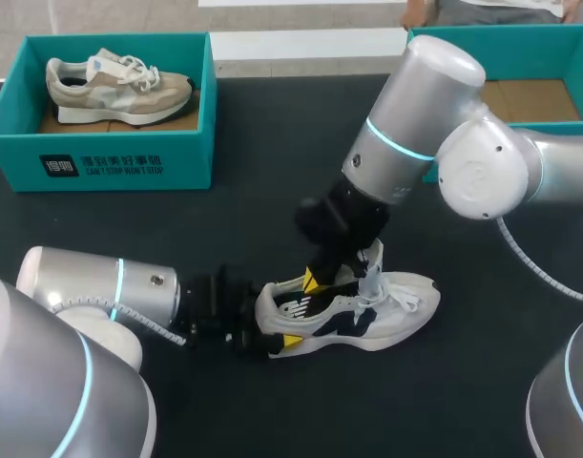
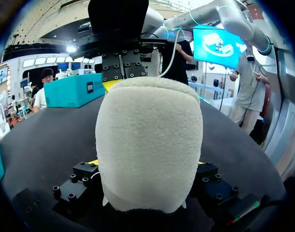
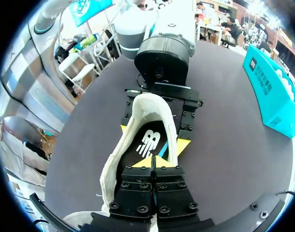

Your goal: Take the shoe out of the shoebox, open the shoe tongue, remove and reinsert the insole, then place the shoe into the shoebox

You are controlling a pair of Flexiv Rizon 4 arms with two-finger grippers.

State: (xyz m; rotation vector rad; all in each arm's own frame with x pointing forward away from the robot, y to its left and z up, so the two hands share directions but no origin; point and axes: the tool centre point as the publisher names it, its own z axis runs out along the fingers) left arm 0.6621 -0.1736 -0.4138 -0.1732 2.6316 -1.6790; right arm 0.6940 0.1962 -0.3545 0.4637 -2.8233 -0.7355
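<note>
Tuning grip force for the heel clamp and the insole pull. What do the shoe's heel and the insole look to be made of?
shoe heel: soft cream textile, matte, with a nubbly nap like fleece or terry.
insole: smooth black top face with a white printed mark. It is likely fabric over foam, but the underside and edge are not visible, so I cannot confirm that.

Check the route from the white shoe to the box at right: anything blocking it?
Nothing visible lies on the table between the white shoe and the right box; my right arm overhangs that stretch and hides part of it.
</note>
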